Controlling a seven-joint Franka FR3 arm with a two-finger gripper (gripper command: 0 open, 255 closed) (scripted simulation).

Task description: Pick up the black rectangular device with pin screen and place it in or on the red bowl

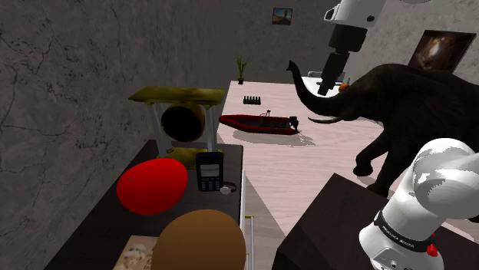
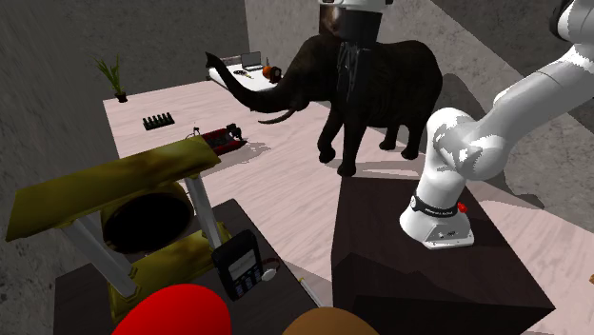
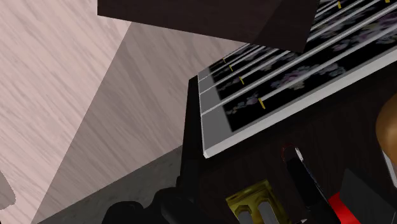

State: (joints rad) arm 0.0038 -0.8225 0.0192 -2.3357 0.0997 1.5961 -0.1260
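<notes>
Dark tabletop (image 1: 96, 230), black device (image 1: 209, 170) beside red bowl (image 1: 152, 186)

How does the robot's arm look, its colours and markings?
The arm is white with rounded links and joints. A black band with small white lettering circles its base, beside a red dot. The gripper is black.

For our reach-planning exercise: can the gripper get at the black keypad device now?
Probably yes: the gripper hangs high, and nothing covers the device; the red bowl and yellow stand only flank it, leaving its top free.
</notes>
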